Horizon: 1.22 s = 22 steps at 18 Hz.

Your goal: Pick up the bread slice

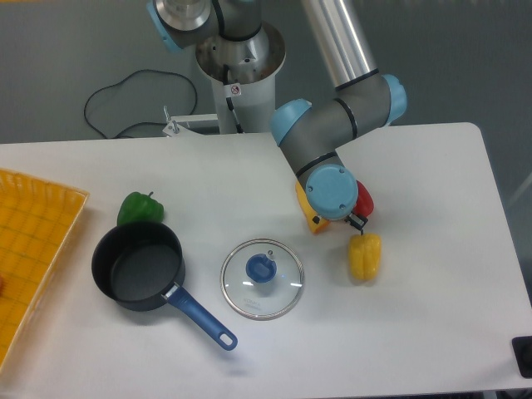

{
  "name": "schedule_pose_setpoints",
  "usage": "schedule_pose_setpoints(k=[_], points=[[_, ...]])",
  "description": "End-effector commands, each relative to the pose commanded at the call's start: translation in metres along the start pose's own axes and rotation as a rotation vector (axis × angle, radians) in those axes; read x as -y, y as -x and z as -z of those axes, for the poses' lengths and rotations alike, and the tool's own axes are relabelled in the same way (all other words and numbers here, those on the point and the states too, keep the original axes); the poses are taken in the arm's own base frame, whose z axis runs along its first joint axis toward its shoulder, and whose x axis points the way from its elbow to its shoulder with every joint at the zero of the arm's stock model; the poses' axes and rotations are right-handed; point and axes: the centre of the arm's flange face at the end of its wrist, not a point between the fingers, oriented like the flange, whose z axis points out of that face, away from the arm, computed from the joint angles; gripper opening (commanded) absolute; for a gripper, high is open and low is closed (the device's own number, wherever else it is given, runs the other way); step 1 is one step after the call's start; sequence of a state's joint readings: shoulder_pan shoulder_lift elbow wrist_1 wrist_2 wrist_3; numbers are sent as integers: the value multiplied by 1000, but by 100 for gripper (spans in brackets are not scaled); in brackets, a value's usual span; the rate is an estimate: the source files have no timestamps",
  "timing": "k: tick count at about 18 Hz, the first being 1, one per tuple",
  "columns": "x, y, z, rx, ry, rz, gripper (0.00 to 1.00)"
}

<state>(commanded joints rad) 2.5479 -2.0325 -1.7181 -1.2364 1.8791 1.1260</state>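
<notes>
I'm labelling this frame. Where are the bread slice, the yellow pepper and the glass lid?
bread slice (305, 208): camera view, visible orange left edge beside the arm.
yellow pepper (364, 257): camera view, middle of body.
lid (262, 278): camera view, glass beside blue knob.

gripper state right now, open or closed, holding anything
Gripper: cannot be told; the arm's blue wrist cap hides the fingers. It sits over the bread slice, only an orange edge showing, so no grasp is confirmed.

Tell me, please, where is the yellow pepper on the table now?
The yellow pepper lies right of centre on the white table, just right of the glass lid and below the red pepper.
</notes>
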Motion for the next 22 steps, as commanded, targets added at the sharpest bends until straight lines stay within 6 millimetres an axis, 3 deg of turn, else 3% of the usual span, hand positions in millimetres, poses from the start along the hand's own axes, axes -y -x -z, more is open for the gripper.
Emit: schedule_pose_setpoints(k=[2,4,14,17,22], points=[[1,-1,-1,-2,1,19,9],[2,-2,-2,-3,1,37,0],[3,-6,12,-17,12,43,0],[12,-14,34,-28,29,8,0],[-4,-35,78,-30,23,-31,0]])
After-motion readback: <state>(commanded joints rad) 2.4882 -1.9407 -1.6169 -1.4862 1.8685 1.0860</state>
